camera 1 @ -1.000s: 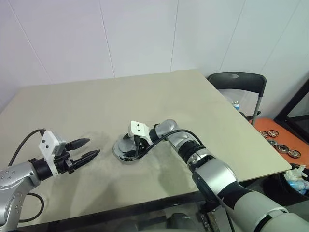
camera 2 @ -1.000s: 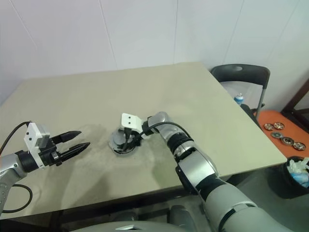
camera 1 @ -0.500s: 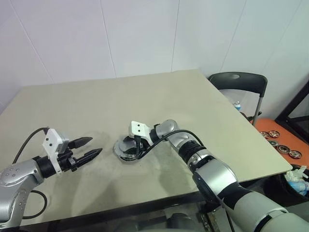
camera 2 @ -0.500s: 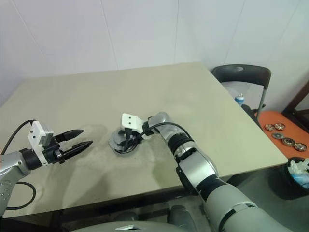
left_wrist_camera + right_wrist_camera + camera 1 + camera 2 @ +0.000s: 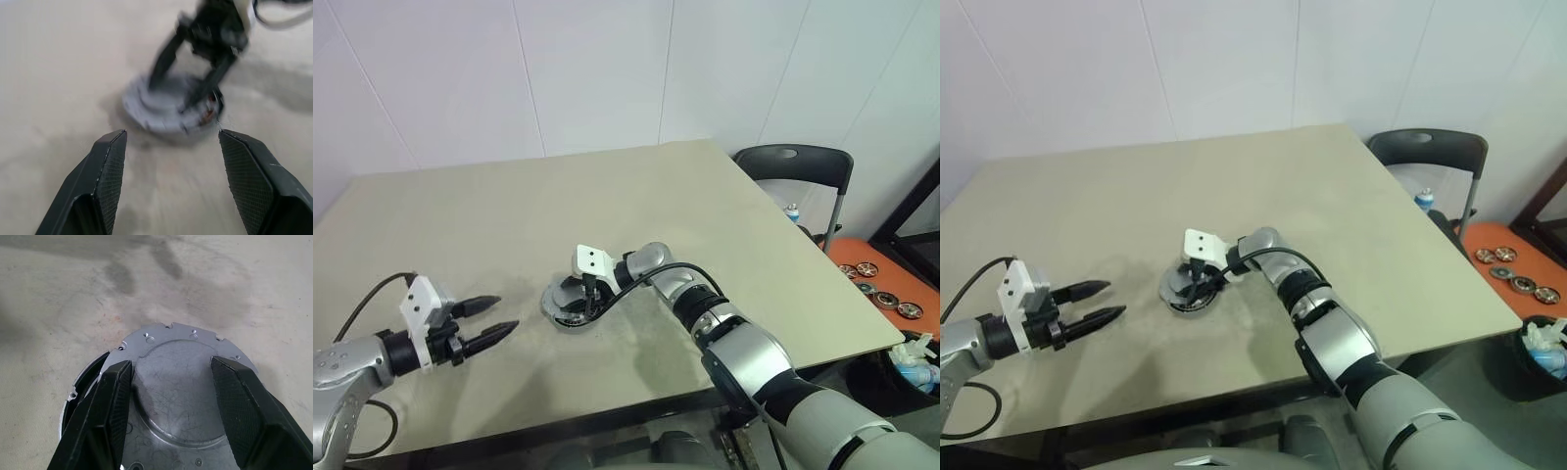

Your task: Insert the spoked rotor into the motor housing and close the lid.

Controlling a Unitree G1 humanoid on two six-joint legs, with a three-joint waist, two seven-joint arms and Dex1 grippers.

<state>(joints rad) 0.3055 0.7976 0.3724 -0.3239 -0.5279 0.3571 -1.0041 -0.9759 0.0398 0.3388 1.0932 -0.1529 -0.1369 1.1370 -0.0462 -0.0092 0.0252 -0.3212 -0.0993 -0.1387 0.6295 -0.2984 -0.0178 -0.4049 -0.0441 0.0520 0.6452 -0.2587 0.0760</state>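
Right wrist view | right claw (image 5: pixel 168 396) straddles lid (image 5: pixel 181 382) | table (image 5: pixel 58 293)

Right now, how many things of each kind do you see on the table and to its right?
Flat silver-grey metal lid: 1
Round copper-wound motor housing: 1
Black folding chair: 1
Small round dark parts beyond the chair: 5
Total: 8
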